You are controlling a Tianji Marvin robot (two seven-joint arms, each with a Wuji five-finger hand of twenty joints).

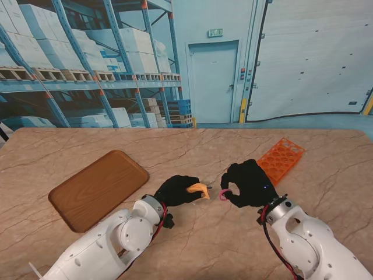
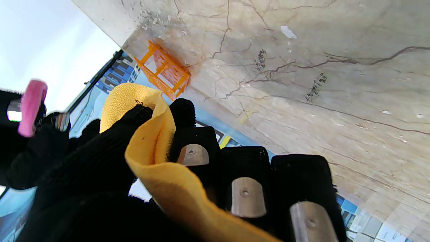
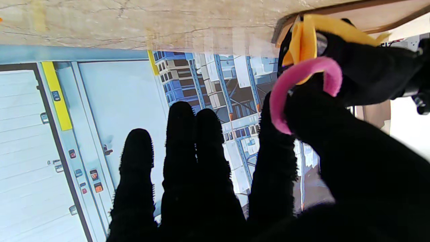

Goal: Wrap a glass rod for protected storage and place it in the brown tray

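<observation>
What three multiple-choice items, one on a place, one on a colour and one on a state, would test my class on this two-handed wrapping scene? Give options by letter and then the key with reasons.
1. Where does the brown tray lie in the stand's view?
A. on the robot's left
B. on the robot's right
C. between the two hands

2. What colour is the loop pinched by the right hand?
A. green
B. pink
C. white

3. What is the state of the left hand?
A. open and flat on the table
B. shut on nothing
C. shut on the yellow cloth

Key:
1. A, the tray sits left of both hands, while the orange rack is on the right.
2. B, the right wrist view shows a pink band between thumb and finger.
3. C, the left wrist view shows the fingers folded around the cloth.
</observation>
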